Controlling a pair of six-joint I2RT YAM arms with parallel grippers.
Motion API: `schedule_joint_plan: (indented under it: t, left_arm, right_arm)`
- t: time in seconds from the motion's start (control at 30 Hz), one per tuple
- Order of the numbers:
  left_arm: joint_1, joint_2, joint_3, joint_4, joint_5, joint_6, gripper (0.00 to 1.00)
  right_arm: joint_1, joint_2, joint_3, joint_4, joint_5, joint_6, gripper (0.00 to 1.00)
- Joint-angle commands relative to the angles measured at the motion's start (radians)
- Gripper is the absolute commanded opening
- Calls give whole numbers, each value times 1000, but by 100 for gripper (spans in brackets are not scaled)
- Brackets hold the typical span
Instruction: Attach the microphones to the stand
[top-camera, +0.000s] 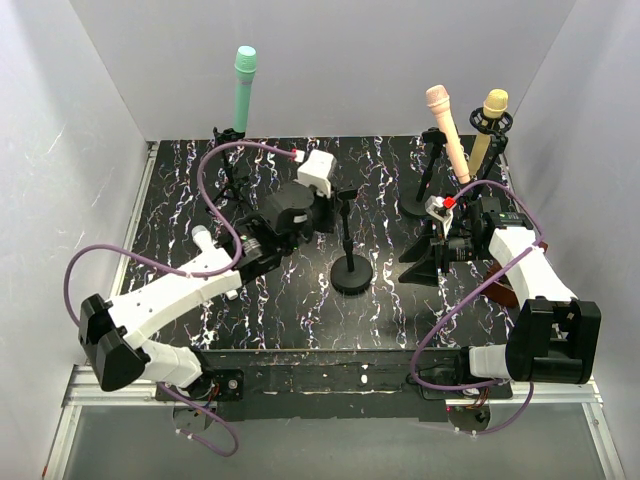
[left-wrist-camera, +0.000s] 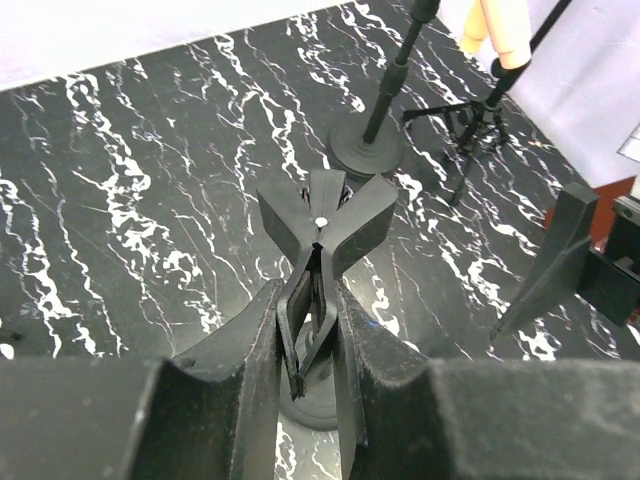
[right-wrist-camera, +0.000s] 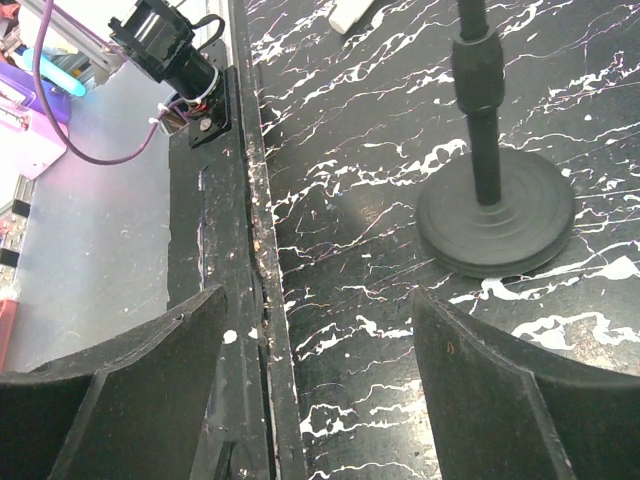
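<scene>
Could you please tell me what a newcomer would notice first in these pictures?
A teal-green microphone rises at back left, a peach-pink microphone and a yellow-tan microphone at back right of the black marbled table. At the centre, the left pincer is shut on the black clip of an empty stand; the right pincer hangs open.

White walls (top-camera: 330, 70), black marbled tabletop (top-camera: 300, 310)

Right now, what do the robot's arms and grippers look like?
The left arm and right arm have white shell segments joined by chunky black joints. A thin purple cable loops along each. The left gripper and right gripper are black, each with two broad wedge-shaped matte fingers.
</scene>
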Motion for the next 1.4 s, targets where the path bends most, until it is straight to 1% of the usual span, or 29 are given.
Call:
schedule_joint_plan:
  t: [0.0,0.1,0.23,0.27,0.33,0.43,0.5,0.6,0.67,0.73,0.83,0.9,0.93,1.0,1.03,1.07,1.1,1.13,1.17,1.23,1.27,1.3,1.37]
  left_arm:
    - [-86,33,68,109,-302,119,0]
    - [-140,68,87,141,-350,185,0]
    - [-180,97,98,152,-356,204,0]
    - [-183,102,96,154,-346,196,5]
    - [-183,102,85,154,-336,176,23]
    - [-182,91,79,138,-322,150,45]
    - [-182,76,79,121,-316,135,58]
    - [-182,42,79,92,-296,130,65]
    - [-180,10,73,75,-289,151,75]
    - [-171,-48,62,62,-275,179,81]
    - [-127,-133,61,7,-202,185,88]
    - [-85,-179,67,-49,-136,172,89]
    - [-47,-203,69,-72,-99,159,89]
    - [10,-234,61,-138,-54,133,87]
    - [36,-243,50,-158,-48,125,84]
    - [57,-249,36,-182,-49,121,78]
    - [82,-245,24,-210,-51,115,65]
    - [106,-231,18,-242,-37,107,48]
    - [136,-217,15,-265,-16,96,28]
    - [180,-188,3,-267,88,81,8]
    - [197,-177,-7,-252,145,67,3]
    - [205,-165,-13,-226,193,61,0]
    - [212,-150,-22,-170,259,52,0]
  right_arm:
    - [3,-7,24,-20,-5,-25,80]
    - [3,-1,24,-22,-2,-26,81]
    - [3,7,29,-26,-2,-32,81]
    - [1,7,28,-26,-2,-34,81]
    - [3,10,29,-26,3,-34,80]
    - [3,11,28,-26,6,-37,81]
    - [1,15,28,-28,6,-37,81]
    - [1,18,28,-28,9,-37,81]
    - [3,18,28,-28,12,-38,81]
    - [1,16,26,-26,16,-41,81]
    - [3,15,24,-25,19,-41,81]
    - [1,16,23,-22,19,-40,81]
    - [1,18,23,-22,23,-41,81]
    - [3,21,24,-22,26,-40,81]
    - [3,21,23,-22,26,-40,80]
    - [1,22,24,-22,27,-41,80]
    - [3,22,23,-22,27,-40,80]
    - [3,24,21,-20,27,-41,80]
    - [3,24,21,-22,29,-41,80]
    - [3,25,20,-20,32,-41,81]
    - [3,25,20,-19,33,-40,80]
    - [3,25,20,-17,35,-40,80]
    - [3,27,18,-17,38,-40,80]
